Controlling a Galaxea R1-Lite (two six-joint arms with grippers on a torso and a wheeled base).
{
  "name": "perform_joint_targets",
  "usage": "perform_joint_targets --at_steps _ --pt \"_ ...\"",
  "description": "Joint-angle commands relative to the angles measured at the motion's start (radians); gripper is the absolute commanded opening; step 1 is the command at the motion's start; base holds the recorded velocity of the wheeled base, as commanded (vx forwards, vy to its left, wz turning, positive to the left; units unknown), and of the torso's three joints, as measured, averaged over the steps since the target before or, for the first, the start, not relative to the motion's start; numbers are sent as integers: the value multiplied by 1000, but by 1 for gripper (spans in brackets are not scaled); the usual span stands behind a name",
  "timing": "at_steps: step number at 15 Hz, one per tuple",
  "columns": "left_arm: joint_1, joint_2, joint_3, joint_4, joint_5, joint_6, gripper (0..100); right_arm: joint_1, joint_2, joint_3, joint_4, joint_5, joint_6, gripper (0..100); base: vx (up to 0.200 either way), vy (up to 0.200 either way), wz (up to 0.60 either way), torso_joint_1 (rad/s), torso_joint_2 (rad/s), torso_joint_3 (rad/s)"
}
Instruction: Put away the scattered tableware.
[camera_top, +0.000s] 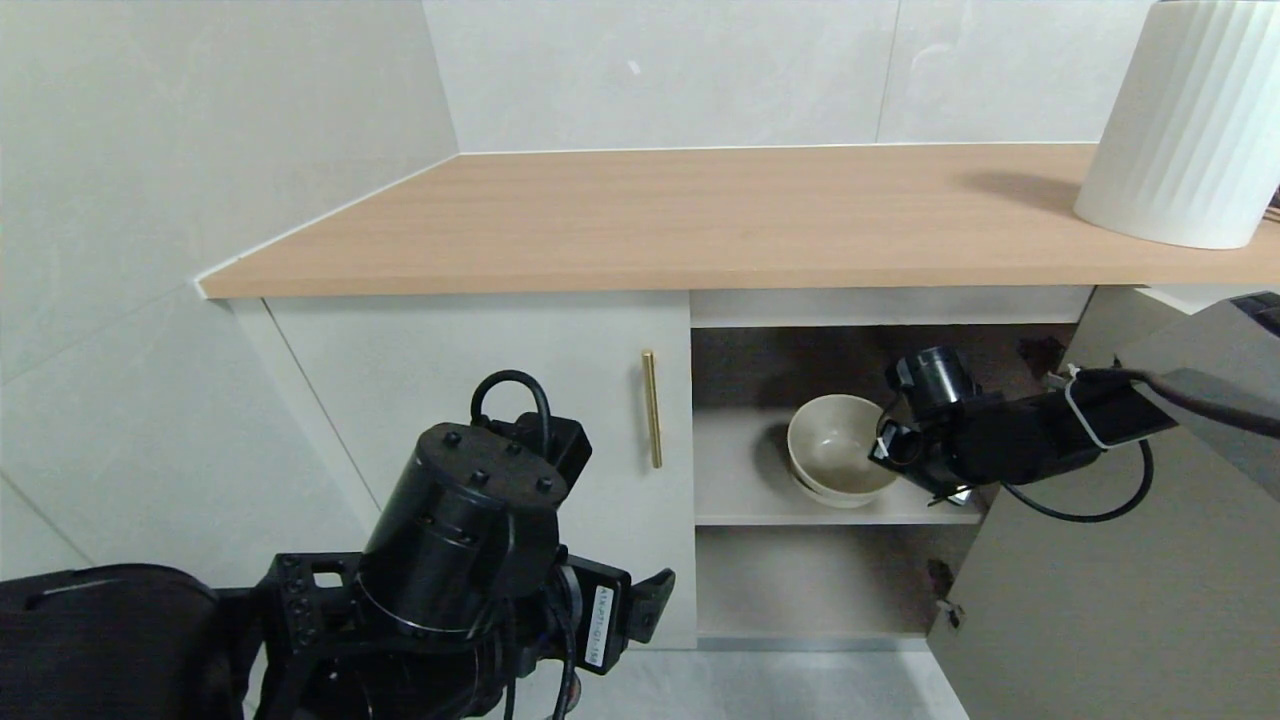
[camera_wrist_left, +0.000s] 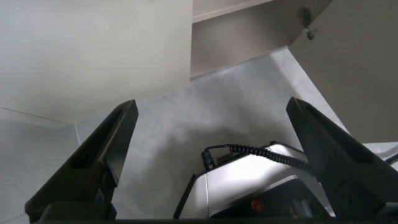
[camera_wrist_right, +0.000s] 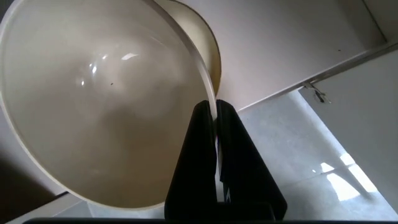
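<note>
right pincer (camera_wrist_right: 215, 115) clenched on tilted bowl (camera_wrist_right: 106, 93) rim, mouth facing out of cabinet (camera_top: 740, 480); left pincer (camera_wrist_left: 212, 104) spread wide.

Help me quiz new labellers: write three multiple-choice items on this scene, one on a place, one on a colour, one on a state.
1. Where is the round cream glazed bowl?
A. on the wooden countertop
B. on the shelf inside the open cabinet
C. on the floor

2. What colour is the slim bar handle on the closed cabinet door?
A. gold
B. black
C. red

3. How is the right claw?
A. open, apart from the bowl
B. shut on the bowl's rim
C. shut on nothing

Key:
1. B: the head view shows the bowl resting on that shelf.
2. A: the bar shines gold.
3. B: the right wrist view shows both fingers pinching the rim.
</note>
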Motion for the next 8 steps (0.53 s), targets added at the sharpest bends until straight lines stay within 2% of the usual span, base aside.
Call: perform_joint_targets --at_steps 1,7,8 --pt "0 0 0 0 0 0 100 -3 12 -3 0 -1 0 0 0 0 0 0 0 0" --pt "0 0 0 0 0 0 100 -5 27 -17 0 -19 2 0 0 0 0 0 0 0" --pt "0 0 0 0 0 0 100 -5 29 -17 0 -19 2 100 0 0 0 0 0 0"
